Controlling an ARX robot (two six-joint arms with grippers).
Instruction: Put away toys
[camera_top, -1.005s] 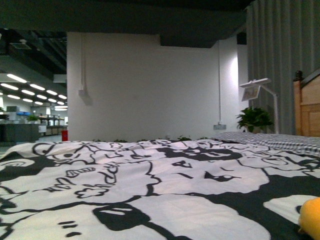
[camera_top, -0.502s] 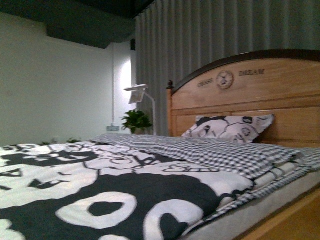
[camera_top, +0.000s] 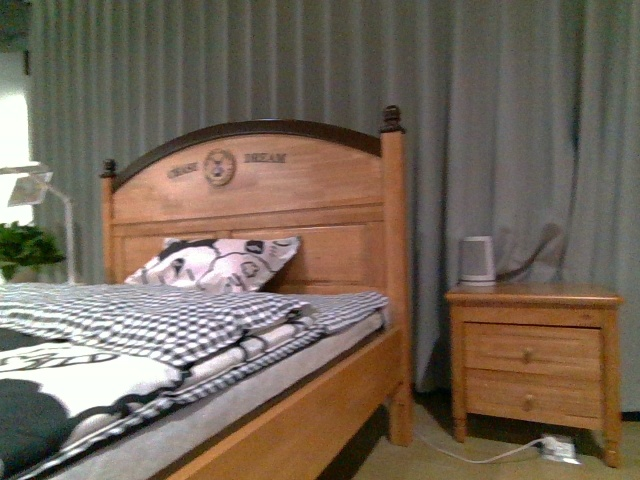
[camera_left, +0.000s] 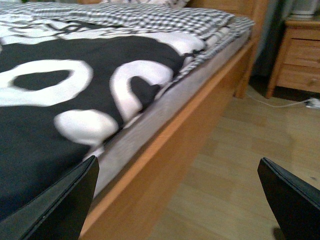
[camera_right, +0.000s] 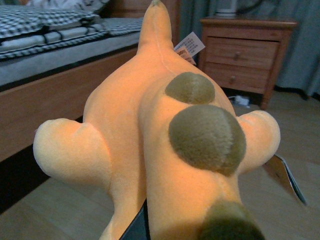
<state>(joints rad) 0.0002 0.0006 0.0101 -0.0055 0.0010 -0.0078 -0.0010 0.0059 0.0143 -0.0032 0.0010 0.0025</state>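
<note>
An orange plush toy (camera_right: 165, 125) with brown spots filled the right wrist view, held off the wooden floor (camera_right: 55, 210) beside the bed (camera_top: 300, 425). The right gripper (camera_right: 144, 227) was clamped on it from below. Only a dark sliver of one finger showed against the fabric. A paper tag (camera_right: 189, 46) stuck out near the toy's far end, which pointed towards the nightstand (camera_top: 530, 350).

The left gripper (camera_left: 177, 165) hung with its fingers (camera_left: 65, 200) spread wide apart at the bed's side rail, beside the black-and-white duvet (camera_left: 60, 100).

Straight ahead of the robot stood the arched headboard (camera_top: 260, 200), with a patterned pillow (camera_top: 215, 262) leaning against it and a checked blanket (camera_top: 150, 320) folded below. A grey curtain (camera_top: 500, 120) hung behind. The toy did not show in the front view.
</note>
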